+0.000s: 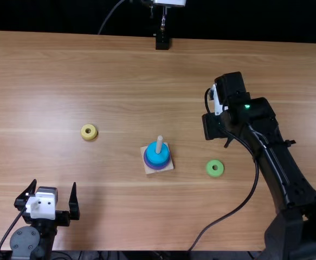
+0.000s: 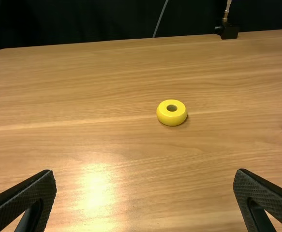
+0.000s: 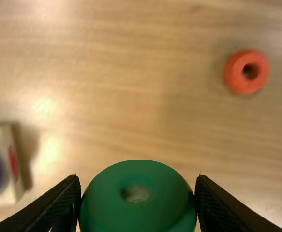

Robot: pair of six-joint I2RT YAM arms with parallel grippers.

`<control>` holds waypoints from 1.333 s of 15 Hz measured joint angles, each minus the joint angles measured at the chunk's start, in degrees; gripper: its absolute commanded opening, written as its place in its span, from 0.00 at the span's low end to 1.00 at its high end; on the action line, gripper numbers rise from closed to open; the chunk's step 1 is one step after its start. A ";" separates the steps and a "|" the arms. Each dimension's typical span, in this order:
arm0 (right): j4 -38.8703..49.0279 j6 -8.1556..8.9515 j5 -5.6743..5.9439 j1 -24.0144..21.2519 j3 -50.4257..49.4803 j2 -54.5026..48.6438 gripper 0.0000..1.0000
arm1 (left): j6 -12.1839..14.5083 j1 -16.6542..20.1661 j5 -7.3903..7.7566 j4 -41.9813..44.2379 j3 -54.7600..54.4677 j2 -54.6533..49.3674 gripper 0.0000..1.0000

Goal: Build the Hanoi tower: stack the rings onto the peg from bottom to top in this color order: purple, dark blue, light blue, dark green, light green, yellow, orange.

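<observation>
L gripper (image 1: pixel 55 183) is spread nr tabletop (image 1: pixel 120 233) front edge, room to yellow ring (image 1: pixel 89 136); R gripper (image 1: pixel 213 127) aims down, pinching dk green ring (image 3: pixel 136 208).

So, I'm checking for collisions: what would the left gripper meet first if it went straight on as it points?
Probably the tabletop, close to the yellow ring, since the left gripper seems tilted down; its height is unclear, though.
</observation>
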 measured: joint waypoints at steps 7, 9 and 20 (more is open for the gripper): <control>11.91 -0.22 2.97 0.00 -0.07 12.13 0.00 | 0.00 0.02 0.00 -0.02 0.00 0.02 1.00; 12.31 -0.22 3.19 0.02 -0.07 13.97 0.00 | 0.00 0.00 0.00 0.00 -0.02 0.00 1.00; 10.95 0.00 4.09 0.55 -2.47 13.88 0.79 | 0.04 0.02 0.00 -0.04 -0.02 0.00 1.00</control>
